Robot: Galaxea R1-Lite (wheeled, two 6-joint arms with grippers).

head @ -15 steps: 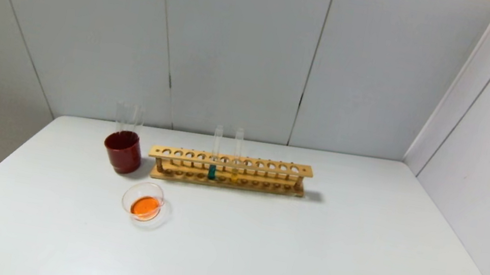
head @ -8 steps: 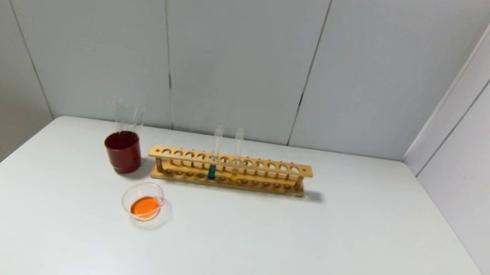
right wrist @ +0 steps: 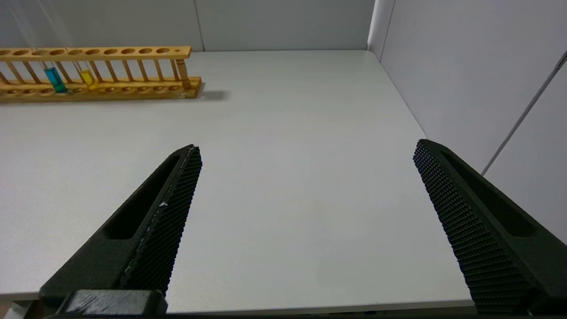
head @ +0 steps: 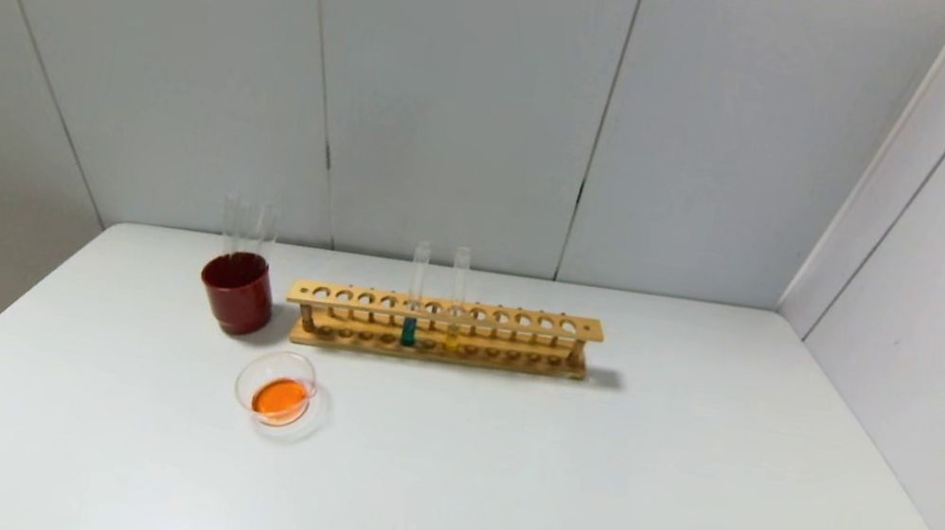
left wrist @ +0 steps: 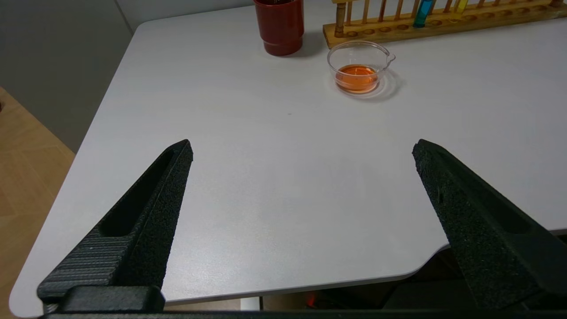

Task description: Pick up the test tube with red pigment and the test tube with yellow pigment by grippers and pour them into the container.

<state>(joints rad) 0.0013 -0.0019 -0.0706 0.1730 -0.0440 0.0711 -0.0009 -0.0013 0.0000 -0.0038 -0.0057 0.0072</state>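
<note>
From the head view, you see the glass dish at 8 o'clock on the table, already holding orange liquid. Two empty tubes stand in the red cup at 12 o'clock from it.

Your left gripper is wide open, holding nothing.

Your right gripper is wide open, holding nothing; the rack is at 10 o'clock.

The pouring looks done, so stay back.

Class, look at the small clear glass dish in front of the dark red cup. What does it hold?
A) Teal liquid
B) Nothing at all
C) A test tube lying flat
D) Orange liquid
D: the glass dish holds a pool of orange liquid at its bottom, also plain in the left wrist view; no tube lies in it.
</note>
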